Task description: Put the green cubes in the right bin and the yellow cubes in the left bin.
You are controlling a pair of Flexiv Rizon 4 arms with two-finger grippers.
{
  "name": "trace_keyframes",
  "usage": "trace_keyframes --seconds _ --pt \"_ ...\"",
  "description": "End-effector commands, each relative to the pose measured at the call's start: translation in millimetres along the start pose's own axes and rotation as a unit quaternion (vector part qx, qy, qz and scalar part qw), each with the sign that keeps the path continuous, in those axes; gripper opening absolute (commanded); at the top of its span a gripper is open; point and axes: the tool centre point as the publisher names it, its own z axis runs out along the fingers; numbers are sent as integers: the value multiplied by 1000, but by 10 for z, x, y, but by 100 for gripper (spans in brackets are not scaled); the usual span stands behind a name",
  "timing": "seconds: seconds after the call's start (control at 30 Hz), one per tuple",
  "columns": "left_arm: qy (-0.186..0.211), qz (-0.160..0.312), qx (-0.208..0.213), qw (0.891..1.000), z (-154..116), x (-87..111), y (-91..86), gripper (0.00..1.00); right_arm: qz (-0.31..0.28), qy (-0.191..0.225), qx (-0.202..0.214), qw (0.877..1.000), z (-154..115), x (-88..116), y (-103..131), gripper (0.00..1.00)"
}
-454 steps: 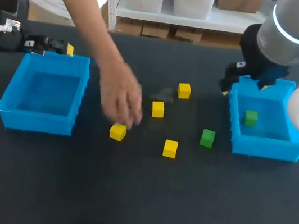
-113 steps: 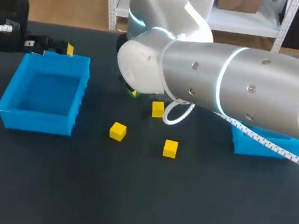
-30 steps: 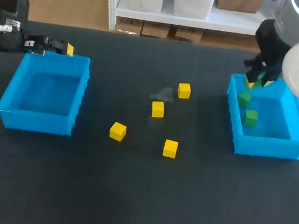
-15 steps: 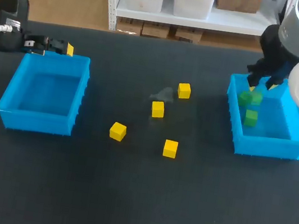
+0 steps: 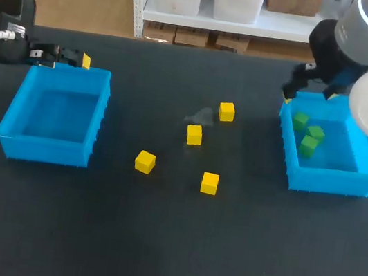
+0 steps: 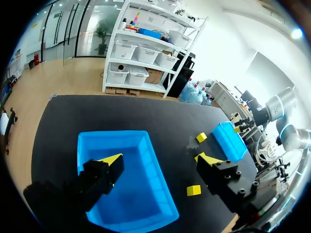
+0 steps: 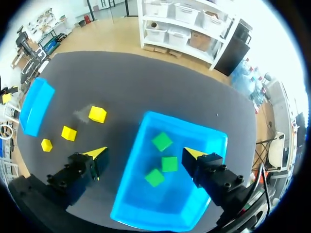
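Green cubes (image 5: 307, 145) sit inside right bin (image 5: 328, 180); right gripper (image 7: 145, 154) spread above rim.

dark, matte bench (image 5: 151, 259), seen from above. carries a blue left bin (image 5: 46, 148) on one side and a blue right bin (image 5: 328, 180) on the other, well apart, both upright. between them, directly on the top, four loose cubes, none touching: far yellow cube (image 5: 227, 111) closest to the right bin, middle yellow cube (image 5: 194, 135) just nearer, left yellow cube (image 5: 144, 162) toward the left bin, near yellow cube (image 5: 210, 183) toward the front edge. also shows a faint grey smudge (image 5: 201, 118) beside the far yellow cube.
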Motion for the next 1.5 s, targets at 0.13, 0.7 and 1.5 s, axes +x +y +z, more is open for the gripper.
trace_keyframes --seconds 0.13,0.7,1.5 --pt "0 0 0 1000 0 0 0 100 -7 -16 -13 1000 -54 -36 137 100" --pt "0 0 0 1000 0 0 0 100 -27 -63 -44 997 -226 -217 416 100" --pt "30 54 15 998 1 -78 58 100 -32 -52 -37 997 -246 -238 416 100"
